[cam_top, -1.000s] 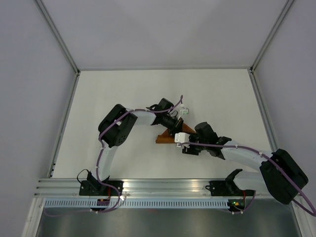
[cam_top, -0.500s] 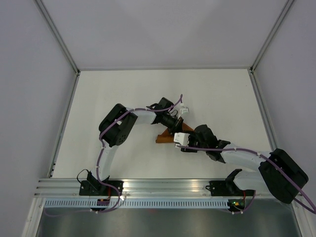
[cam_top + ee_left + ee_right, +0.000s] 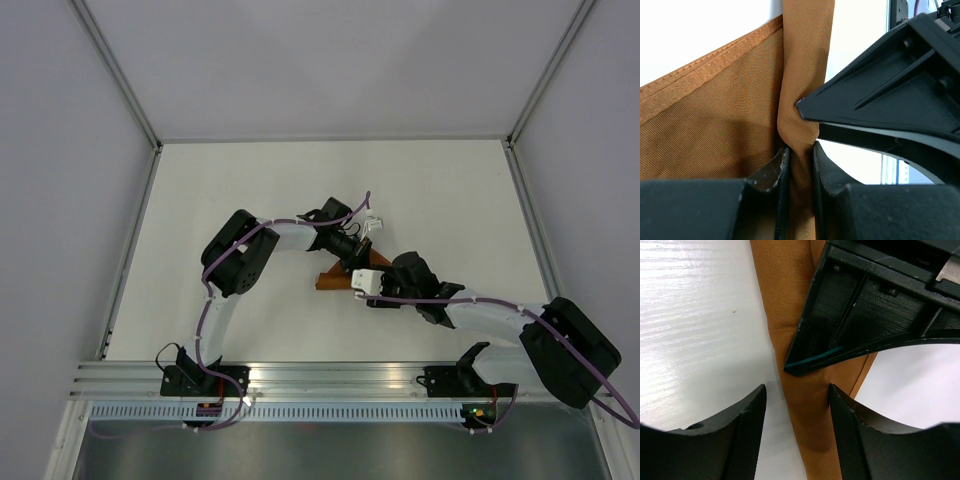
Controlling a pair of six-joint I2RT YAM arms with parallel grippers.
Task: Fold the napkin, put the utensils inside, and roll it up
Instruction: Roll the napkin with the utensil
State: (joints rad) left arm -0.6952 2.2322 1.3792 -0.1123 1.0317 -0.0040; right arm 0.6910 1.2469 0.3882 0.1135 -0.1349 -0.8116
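The napkin (image 3: 715, 125) is woven cloth, rust-orange, with a fine visible weave, a faint sheen and a ribbed, stitched hem along its edge; it creases softly. The fingers (image 3: 771, 172) of the left hand (image 3: 801, 150) are hard black plastic, mostly matt, with scuffed, slightly shiny edges at the tips. The right hand (image 3: 797, 390) is made of the same black plastic, dull and finely grained. The counter (image 3: 695, 315) is white, smooth and glossy, with faint streaks that catch the light. The rail (image 3: 330, 375) along its near edge is bare, silvery, ribbed metal.
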